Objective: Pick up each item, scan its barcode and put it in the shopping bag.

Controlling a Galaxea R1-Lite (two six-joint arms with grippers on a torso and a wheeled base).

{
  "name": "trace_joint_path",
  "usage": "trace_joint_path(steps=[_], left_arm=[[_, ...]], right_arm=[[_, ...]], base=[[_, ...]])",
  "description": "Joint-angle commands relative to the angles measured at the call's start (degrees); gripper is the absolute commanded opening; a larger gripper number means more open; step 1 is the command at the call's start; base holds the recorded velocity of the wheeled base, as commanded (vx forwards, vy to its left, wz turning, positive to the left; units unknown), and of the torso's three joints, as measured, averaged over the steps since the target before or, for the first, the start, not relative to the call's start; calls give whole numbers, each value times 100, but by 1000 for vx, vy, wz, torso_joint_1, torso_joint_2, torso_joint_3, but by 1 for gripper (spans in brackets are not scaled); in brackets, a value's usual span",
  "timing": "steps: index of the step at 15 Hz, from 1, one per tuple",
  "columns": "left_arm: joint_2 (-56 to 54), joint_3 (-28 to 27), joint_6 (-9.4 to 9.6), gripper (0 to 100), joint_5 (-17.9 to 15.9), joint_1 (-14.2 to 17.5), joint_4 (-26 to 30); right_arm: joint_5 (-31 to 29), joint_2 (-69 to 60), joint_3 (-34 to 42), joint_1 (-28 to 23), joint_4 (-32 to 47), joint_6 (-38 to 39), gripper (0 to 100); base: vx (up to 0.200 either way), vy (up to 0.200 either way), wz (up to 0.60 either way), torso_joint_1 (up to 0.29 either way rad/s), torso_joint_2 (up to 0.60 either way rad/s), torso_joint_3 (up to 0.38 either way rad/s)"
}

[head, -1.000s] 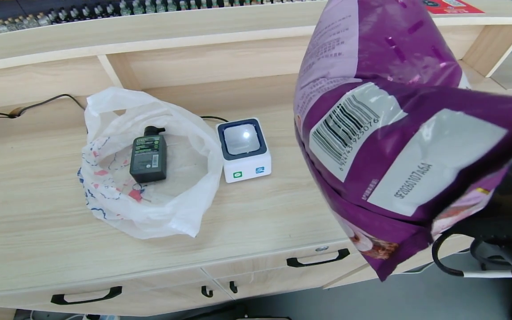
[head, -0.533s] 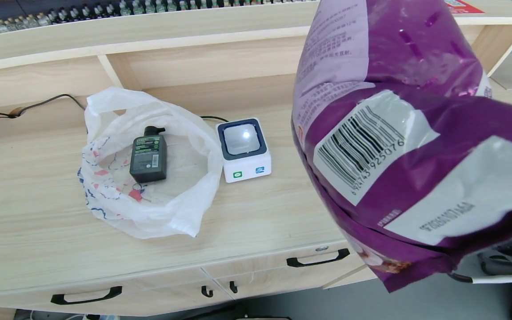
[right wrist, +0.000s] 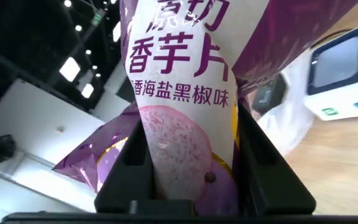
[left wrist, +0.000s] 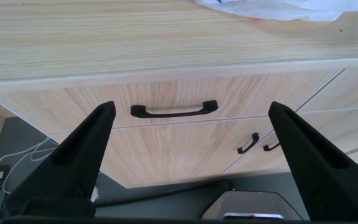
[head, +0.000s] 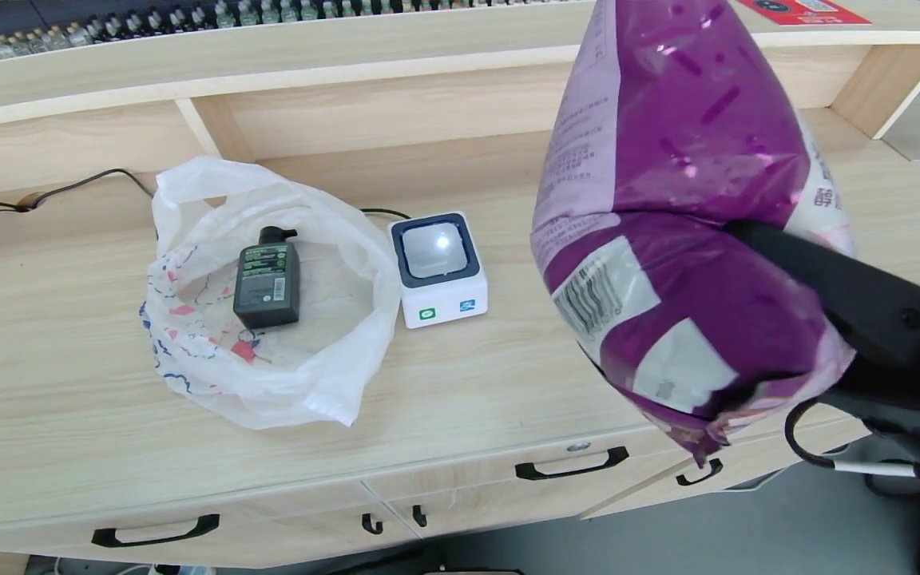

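Note:
My right gripper (head: 755, 239) is shut on a large purple snack bag (head: 668, 239), held in the air to the right of the white barcode scanner (head: 438, 267). The bag's barcode label (head: 600, 291) faces left and down. In the right wrist view the two fingers squeeze the snack bag (right wrist: 185, 124) between them, with the scanner (right wrist: 344, 74) beyond. A white shopping bag (head: 268, 295) lies open on the counter left of the scanner, with a dark bottle (head: 267, 279) inside. My left gripper (left wrist: 191, 162) hangs open below the counter's front edge, facing a drawer handle (left wrist: 174, 111).
The wooden counter (head: 69, 335) has drawers with black handles (head: 572, 465) along its front. A black cable (head: 45, 196) runs along the back left. A raised shelf (head: 268, 48) with rows of small bottles stands behind.
The purple snack bag has swung away from the camera and turned, so its barcode now faces left and down. The right gripper's finger now shows across the bag.

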Motion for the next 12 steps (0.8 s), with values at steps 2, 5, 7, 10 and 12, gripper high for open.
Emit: trace_joint_path(steps=[2, 5, 7, 10, 12], left_arm=[[-2, 0, 0, 100, 1, -1, -4], [-2, 0, -9, 100, 1, -1, 5], [-2, 0, -9, 100, 1, -1, 5], [-2, 0, -9, 100, 1, -1, 5], [-2, 0, -9, 100, 1, -1, -4]], right_arm=[[-12, -41, -65, -824, 618, -1817, 0], [-565, -94, -337, -1097, 1691, -4110, 0], [-1181, -85, -707, -1229, 2069, -4743, 0], [-1681, -50, -838, -1220, 2165, -4761, 0], [-1708, -85, -803, -1229, 2165, -4761, 0]], base=[[0, 0, 0, 0, 0, 0], [0, 0, 0, 0, 0, 0], [0, 0, 0, 0, 0, 0], [-67, 0, 0, -1, 2, 1], [0, 0, 0, 0, 0, 0]])
